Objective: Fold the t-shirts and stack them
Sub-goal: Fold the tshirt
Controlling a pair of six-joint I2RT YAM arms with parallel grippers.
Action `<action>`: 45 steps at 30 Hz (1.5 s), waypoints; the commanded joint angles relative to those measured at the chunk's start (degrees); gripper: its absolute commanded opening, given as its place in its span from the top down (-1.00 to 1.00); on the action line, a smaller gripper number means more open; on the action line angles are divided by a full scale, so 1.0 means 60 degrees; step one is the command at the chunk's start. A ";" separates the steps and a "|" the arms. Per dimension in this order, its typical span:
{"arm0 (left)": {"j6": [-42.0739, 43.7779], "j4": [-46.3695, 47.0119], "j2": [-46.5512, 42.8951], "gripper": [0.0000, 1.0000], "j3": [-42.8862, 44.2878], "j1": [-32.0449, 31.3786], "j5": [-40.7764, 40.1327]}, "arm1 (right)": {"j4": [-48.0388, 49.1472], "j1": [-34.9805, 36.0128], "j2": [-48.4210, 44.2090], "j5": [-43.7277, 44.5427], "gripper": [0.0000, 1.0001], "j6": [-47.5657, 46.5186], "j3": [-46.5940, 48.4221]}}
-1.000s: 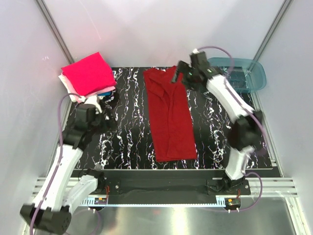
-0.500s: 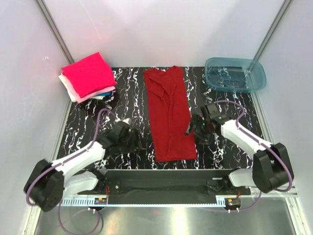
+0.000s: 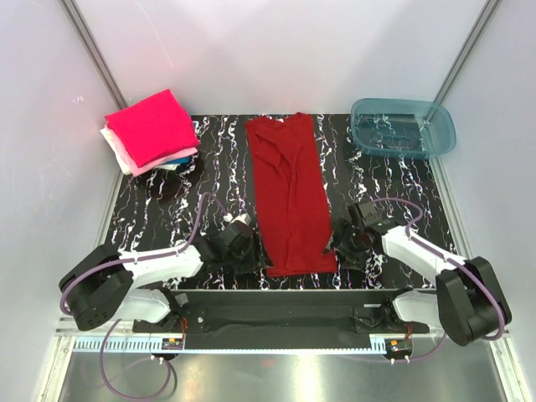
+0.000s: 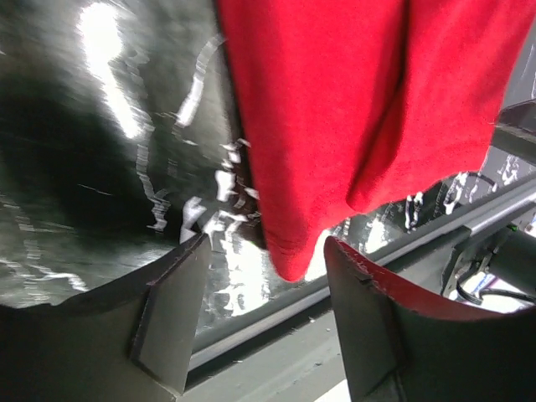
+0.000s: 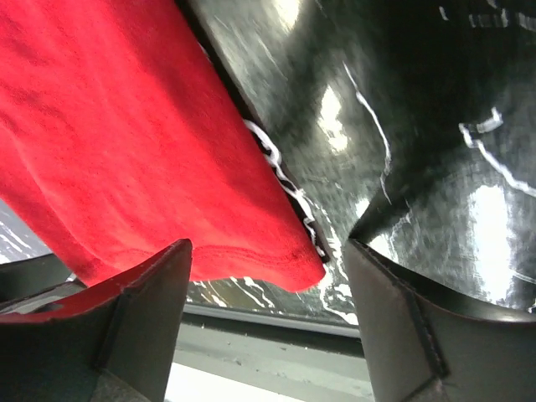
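Tabletop (image 3: 209,167) — left claw (image 3: 251,249), right claw (image 3: 337,243) flank red shirt (image 3: 289,193).

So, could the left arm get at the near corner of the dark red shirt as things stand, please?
Probably yes: the left tool sits open right at the near corner of the dark red shirt, with nothing in the way.

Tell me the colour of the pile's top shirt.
The top shirt is bright pink, clearest from the top camera.
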 commanded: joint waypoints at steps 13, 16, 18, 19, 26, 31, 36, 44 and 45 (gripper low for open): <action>-0.0974 0.0135 0.0272 0.30 -0.0131 -0.0600 -0.1067 | 0.0766 0.0047 -0.0488 -0.0382 0.26 0.0479 -0.0936; -0.0828 0.0209 0.0418 0.82 -0.0028 -0.0614 -0.1038 | 0.0810 0.0062 -0.0503 -0.0396 0.59 0.0465 -0.0936; -0.0813 0.0019 0.0535 1.00 0.0133 -0.0629 -0.1082 | 0.0825 0.0047 -0.0517 -0.0469 0.87 0.0406 -0.0950; -0.0813 -0.0170 0.0550 1.00 0.0235 -0.0716 -0.1140 | 0.0781 0.0047 -0.0604 -0.0571 0.96 0.0377 -0.0965; -0.1880 -0.1648 -0.0503 1.00 0.0251 -0.2047 -0.1974 | 0.0065 0.0164 -0.2316 -0.1494 1.00 0.0742 -0.1667; -0.2980 -0.2705 -0.1529 1.00 0.0250 -0.3205 -0.2633 | -0.1105 0.0735 -0.4716 -0.1730 1.00 0.1679 -0.2020; -0.3041 -0.3832 -0.2217 1.00 0.0718 -0.3441 -0.3014 | -0.2350 0.1292 -0.5906 -0.1379 1.00 0.2149 -0.1364; -0.1416 -0.5563 -0.2145 1.00 0.2622 -0.1979 -0.3646 | -0.2471 0.1292 -0.3817 0.0114 1.00 0.1154 0.1489; -0.0964 -0.5578 -0.2102 1.00 0.2754 -0.1730 -0.3544 | -0.2428 0.1263 -0.3117 0.0247 1.00 0.0791 0.1800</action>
